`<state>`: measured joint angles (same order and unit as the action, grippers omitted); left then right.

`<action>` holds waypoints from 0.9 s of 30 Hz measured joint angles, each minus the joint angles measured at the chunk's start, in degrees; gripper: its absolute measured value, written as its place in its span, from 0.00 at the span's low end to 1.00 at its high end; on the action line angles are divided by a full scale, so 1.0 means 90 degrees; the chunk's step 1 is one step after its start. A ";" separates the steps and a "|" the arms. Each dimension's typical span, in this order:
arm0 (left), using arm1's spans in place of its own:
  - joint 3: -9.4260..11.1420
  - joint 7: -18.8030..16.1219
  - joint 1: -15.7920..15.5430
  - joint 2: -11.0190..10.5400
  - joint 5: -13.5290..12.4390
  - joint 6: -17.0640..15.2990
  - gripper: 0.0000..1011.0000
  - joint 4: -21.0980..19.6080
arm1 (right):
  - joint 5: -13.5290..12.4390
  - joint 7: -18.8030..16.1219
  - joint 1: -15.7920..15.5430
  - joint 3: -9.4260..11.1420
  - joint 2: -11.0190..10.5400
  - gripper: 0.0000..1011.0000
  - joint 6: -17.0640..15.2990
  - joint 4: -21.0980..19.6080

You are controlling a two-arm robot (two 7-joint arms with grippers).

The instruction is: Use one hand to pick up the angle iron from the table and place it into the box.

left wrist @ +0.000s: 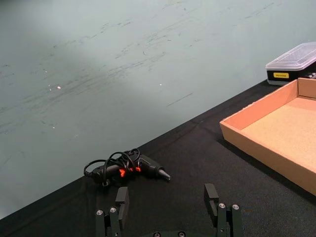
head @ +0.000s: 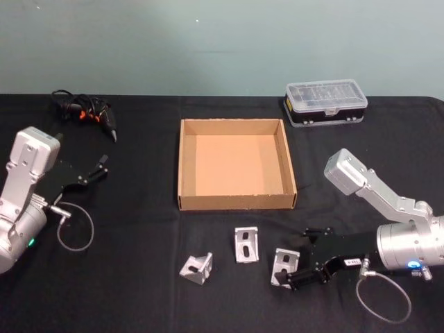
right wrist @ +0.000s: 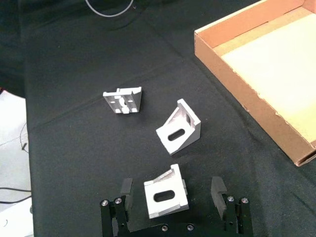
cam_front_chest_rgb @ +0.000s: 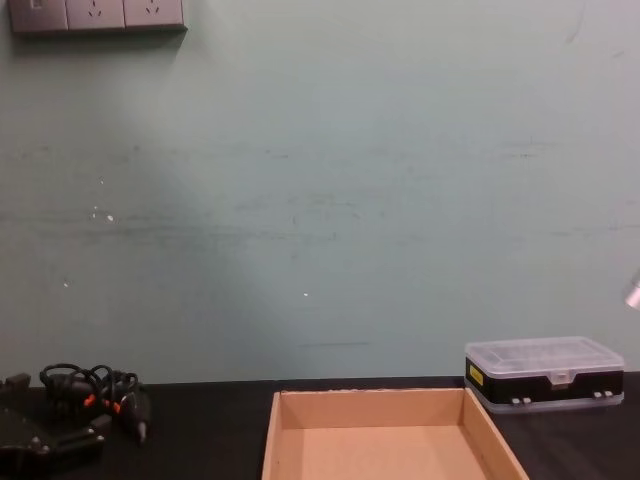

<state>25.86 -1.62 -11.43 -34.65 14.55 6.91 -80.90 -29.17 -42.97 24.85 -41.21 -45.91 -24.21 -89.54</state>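
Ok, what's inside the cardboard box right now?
The cardboard box shows a bare tan floor, nothing in it. Its near wall hides a thin strip of floor. All three angle irons lie on the table in front.

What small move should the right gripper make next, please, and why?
Probably shut the right gripper: its open jaws flank the rightmost angle iron on the table, and the box holds nothing yet. The left gripper rests parked, open, at the table's left.
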 joint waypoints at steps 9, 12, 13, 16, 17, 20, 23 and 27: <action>0.0000 0.0000 0.0000 0.0000 0.0000 0.0000 0.99 0.0000 | 0.0034 0.0103 -0.0019 0.0033 0.0020 0.99 0.0052 0.0010; 0.0001 0.0000 0.0000 0.0000 0.0000 0.0000 0.99 0.0000 | 0.0035 0.0124 -0.0039 0.0061 0.0023 0.99 0.0070 0.0001; 0.0000 0.0000 0.0000 0.0000 0.0000 0.0000 0.99 0.0000 | 0.0035 0.0125 -0.0041 0.0063 0.0025 0.99 0.0073 0.0002; 0.0000 0.0000 0.0000 0.0000 0.0000 0.0000 0.99 0.0000 | 0.0069 0.0125 -0.0041 0.0061 0.0029 0.95 0.0078 0.0006; 0.0000 0.0000 0.0000 0.0000 0.0000 0.0000 0.99 0.0000 | 0.0080 0.0125 -0.0040 0.0059 0.0029 0.94 0.0077 0.0007; 0.0000 0.0000 0.0000 0.0000 0.0000 0.0000 0.99 0.0000 | 0.0113 0.0145 -0.0040 0.0058 0.0033 0.87 0.0075 0.0011; 0.0000 0.0000 0.0000 0.0000 0.0000 0.0000 0.99 0.0000 | 0.0135 0.0159 -0.0055 0.0059 0.0032 0.78 0.0070 0.0004; 0.0000 0.0000 0.0000 0.0000 0.0000 0.0000 0.99 0.0000 | 0.0143 0.0158 -0.0071 0.0078 0.0026 0.67 0.0073 -0.0008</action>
<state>25.86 -1.62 -11.43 -34.64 14.55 6.91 -80.90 -27.88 -41.55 24.21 -40.51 -45.68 -23.55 -89.62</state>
